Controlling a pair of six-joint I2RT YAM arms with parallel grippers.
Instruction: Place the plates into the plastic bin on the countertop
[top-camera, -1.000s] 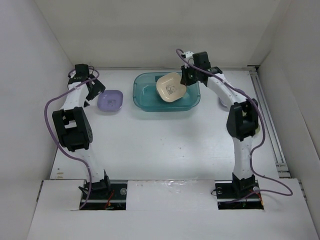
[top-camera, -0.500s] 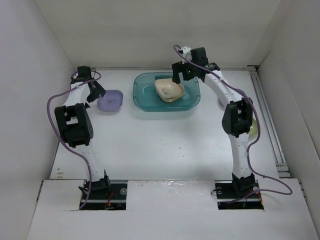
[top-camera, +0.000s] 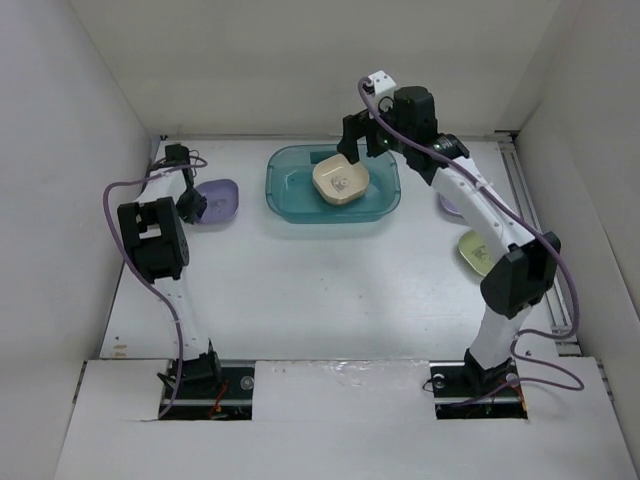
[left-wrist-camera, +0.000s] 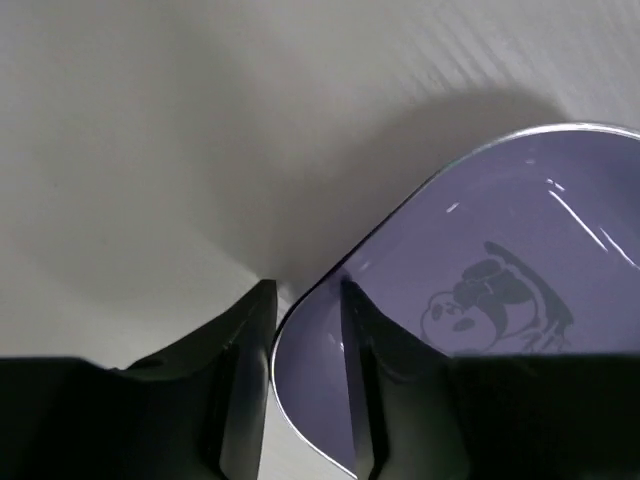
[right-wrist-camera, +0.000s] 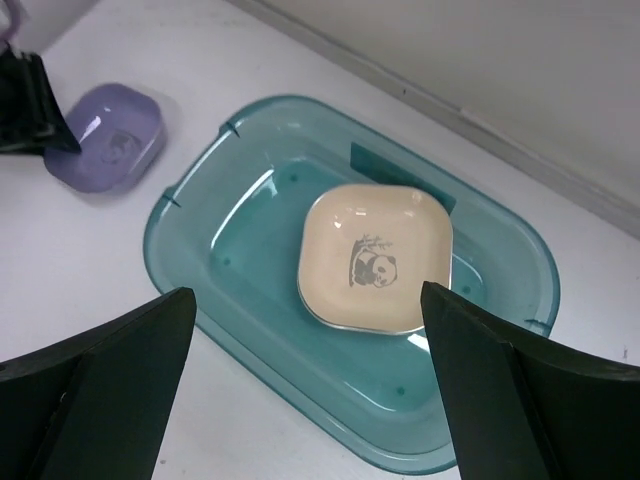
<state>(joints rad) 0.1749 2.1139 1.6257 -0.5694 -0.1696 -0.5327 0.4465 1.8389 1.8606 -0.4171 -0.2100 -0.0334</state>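
Where the countertop (top-camera: 320, 290) runs into its far left corner, a lavender plate (top-camera: 218, 200) is found. Its left rim is taken by the left gripper (left-wrist-camera: 300, 300): one finger (left-wrist-camera: 240, 380) is set outside the rim and the other inside, the jaws drawn nearly together with the rim pinched between them. Midway along the far edge the plastic bin (top-camera: 285, 200) is seen, and a cream plate (right-wrist-camera: 375, 258) (a panda is printed at its centre) is laid flat inside it, toward the right end. Above the bin the right gripper (top-camera: 360, 148) is held with its jaws spread wide and nothing between them. Near the right edge a pale green plate (top-camera: 473, 250) is laid. Just beyond it a second lavender plate (top-camera: 447, 208) is partly hidden by the right arm.
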